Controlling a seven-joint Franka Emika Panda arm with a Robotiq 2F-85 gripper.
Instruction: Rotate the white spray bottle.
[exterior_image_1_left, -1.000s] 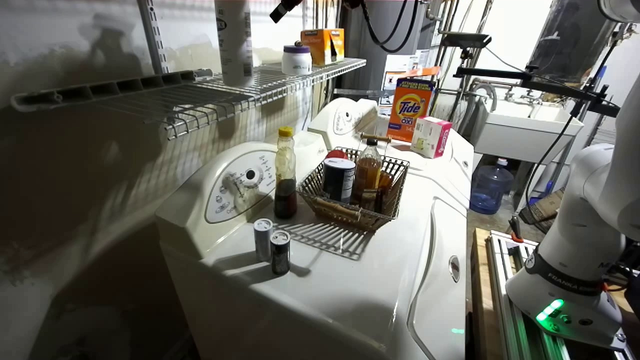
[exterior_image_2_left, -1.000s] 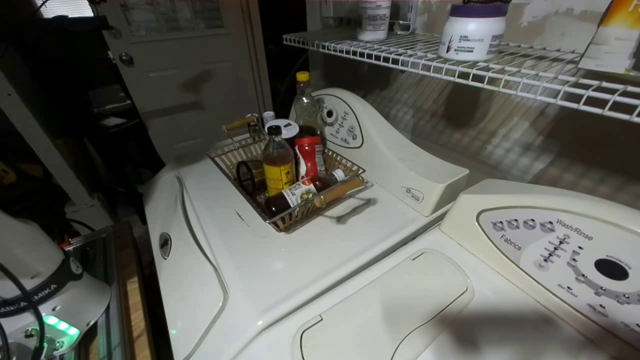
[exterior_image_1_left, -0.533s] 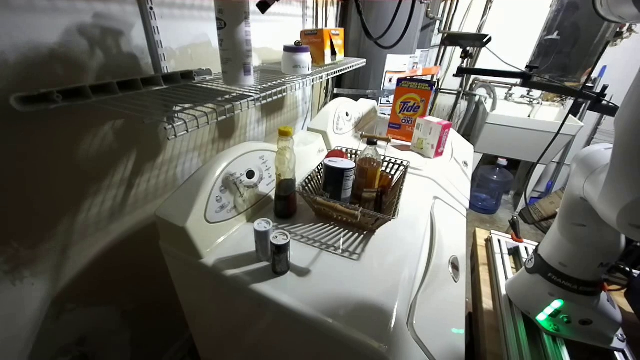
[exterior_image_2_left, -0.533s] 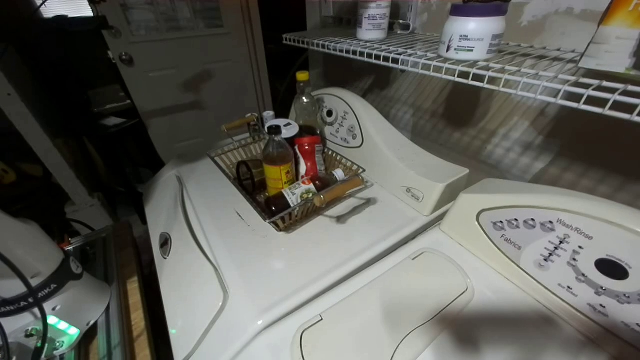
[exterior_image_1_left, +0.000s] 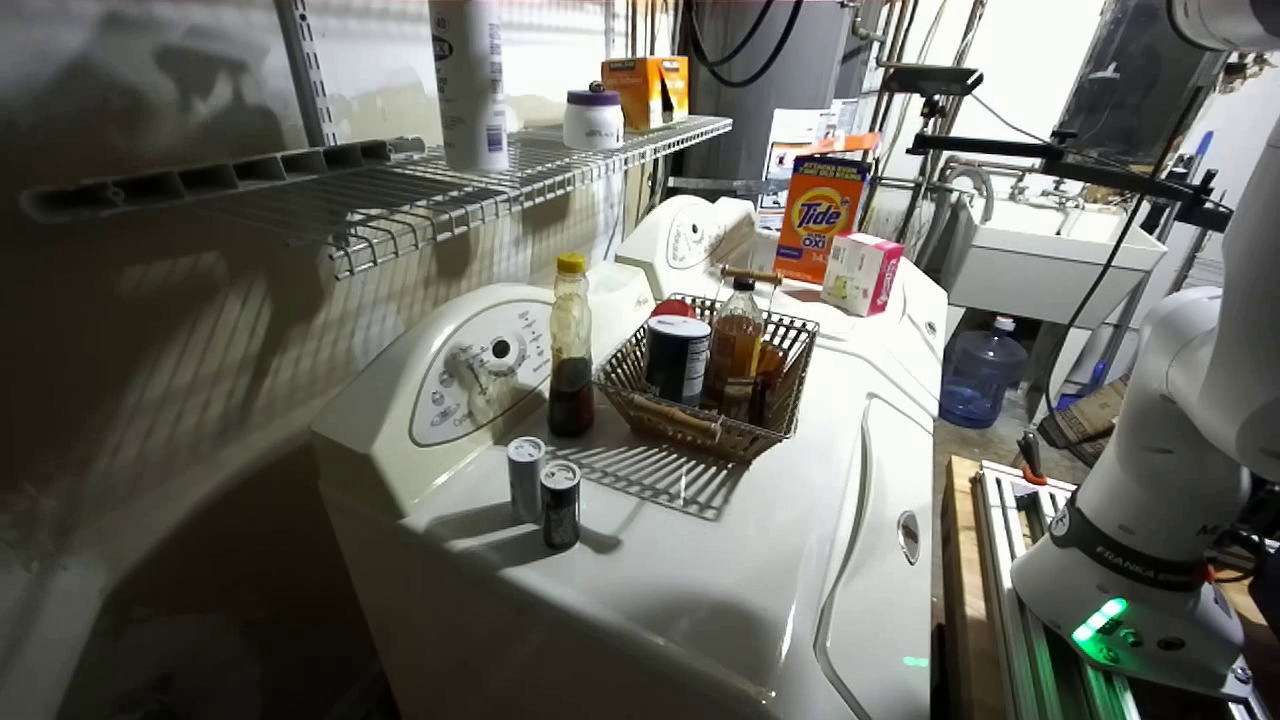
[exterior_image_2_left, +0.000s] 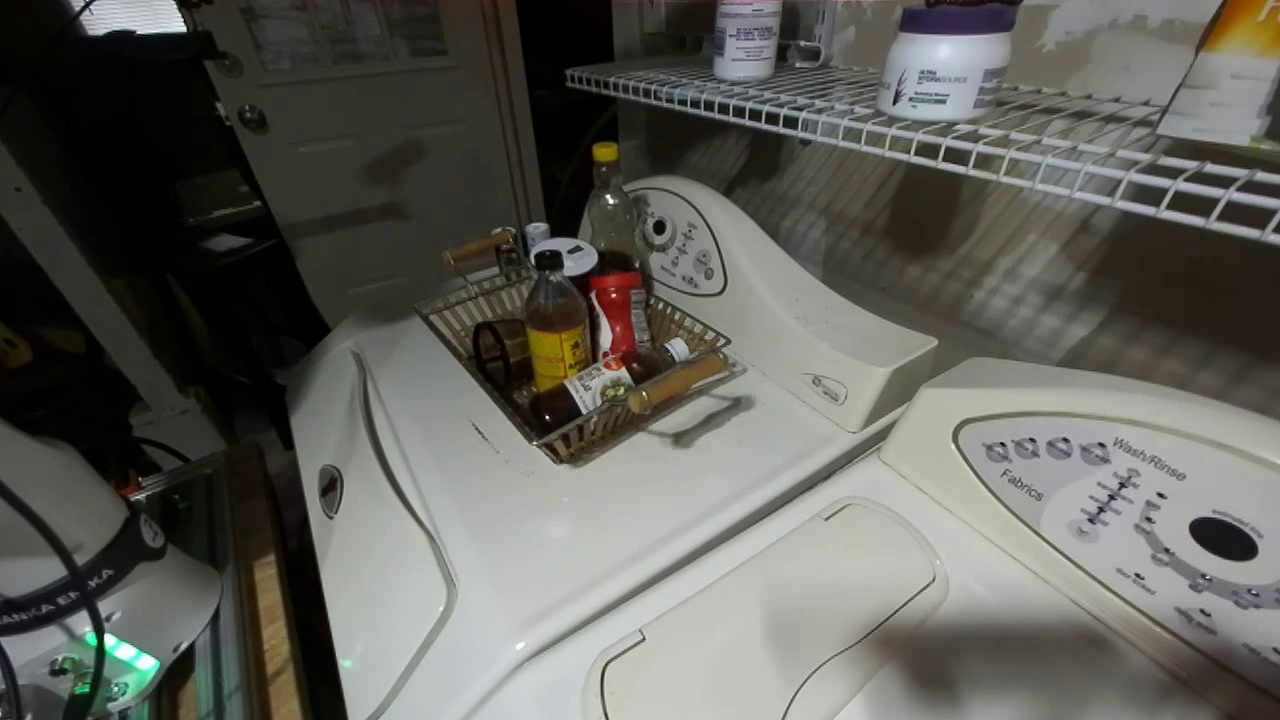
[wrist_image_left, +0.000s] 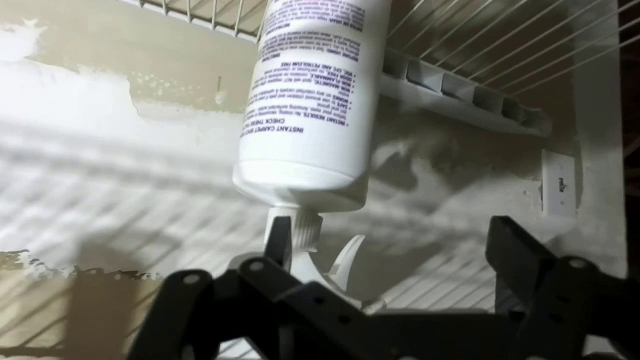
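Observation:
The white spray bottle (exterior_image_1_left: 475, 90) stands upright on the wire shelf (exterior_image_1_left: 540, 192); its top is cut off in both exterior views, and its lower part also shows in an exterior view (exterior_image_2_left: 747, 40). The wrist view is upside down. There the bottle (wrist_image_left: 310, 100) shows purple print, a ribbed collar and a trigger. My gripper (wrist_image_left: 390, 240) is open, at the height of the spray head. The left finger in the picture overlaps the collar; I cannot tell whether it touches. The right finger is well apart. Part of the spray head is hidden behind the gripper. The gripper is outside both exterior views.
A purple-lidded jar (exterior_image_1_left: 593, 125) and an orange box (exterior_image_1_left: 640, 95) stand along the shelf. A long grey plastic strip (exterior_image_1_left: 220, 178) lies at its near end. Below, a wire basket (exterior_image_1_left: 750, 440) and a yellow-capped bottle (exterior_image_1_left: 571, 370) stand on a white machine.
The bottle has turned a little: its print and barcode have shifted. The dark gripper part at the top of an exterior view moved left and out of frame. The hanging cable moved left.

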